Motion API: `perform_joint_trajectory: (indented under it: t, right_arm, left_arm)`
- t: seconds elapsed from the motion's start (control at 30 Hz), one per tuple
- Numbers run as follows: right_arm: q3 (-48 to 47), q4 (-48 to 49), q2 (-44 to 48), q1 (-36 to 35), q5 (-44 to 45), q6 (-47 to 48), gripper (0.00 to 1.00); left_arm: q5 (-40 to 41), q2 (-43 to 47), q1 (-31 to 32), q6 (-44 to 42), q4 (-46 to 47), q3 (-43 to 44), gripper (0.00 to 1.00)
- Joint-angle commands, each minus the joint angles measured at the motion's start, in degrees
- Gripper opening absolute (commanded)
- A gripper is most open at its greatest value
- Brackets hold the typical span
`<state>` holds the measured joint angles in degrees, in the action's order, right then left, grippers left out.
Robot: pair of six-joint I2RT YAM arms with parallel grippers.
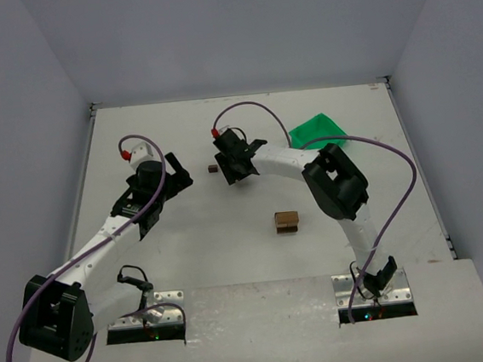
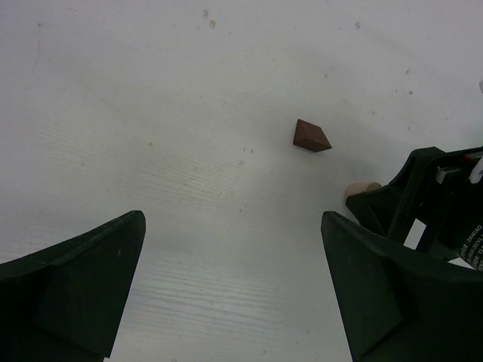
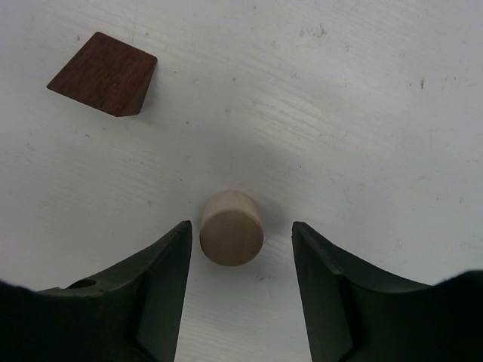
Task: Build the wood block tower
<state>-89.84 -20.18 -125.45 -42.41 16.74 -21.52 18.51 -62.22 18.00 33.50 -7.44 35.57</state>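
Now R end effector [image 3: 241, 228] straddles tan cyl [image 3: 232, 238], jaws apart; L end effector [image 2: 232, 220] spread.

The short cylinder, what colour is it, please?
The cylinder is light tan; best in right wrist view.

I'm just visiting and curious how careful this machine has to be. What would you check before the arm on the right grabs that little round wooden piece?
1. The cylinder sits between the fingers of the right tool: ok.
2. The cylinder is centred in the gap: not ok, it lies nearer one finger.
3. The dark brown block lies apart from those fingers: ok.
4. The left tool is open and holds nothing: ok.
5. The wood block tower stands apart from both arms: ok.
6. Grip made on the cylinder: not ok, a gap shows beside it.
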Motion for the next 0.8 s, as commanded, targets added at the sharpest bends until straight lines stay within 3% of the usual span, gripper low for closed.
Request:
perform_joint_trajectory:
  t: [0.0, 0.33, 0.53, 0.77]
  right_arm:
    - [-2.3, 1.69, 1.06, -0.48, 1.74, -0.96, 0.5]
    - [-2.13, 1.62, 1.49, -0.76, 1.89, -0.67, 0.43]
    - [-1.51, 3.27, 2.68, -1.32, 1.88, 0.6, 0.23]
    - [2.02, 4.36, 8.97, -2.41, 2.42, 2.71, 0.1]
  left_arm:
    - [-0.95, 1.41, -0.42, 0.25, 3.68, -0.24, 1.0]
    - [-1.32, 1.75, -0.42, 0.25, 4.02, -0.35, 1.0]
    - [-1.6, 1.76, -0.42, 0.25, 4.17, -0.49, 1.0]
    - [-1.81, 2.1, -0.42, 0.25, 4.11, -0.58, 1.0]
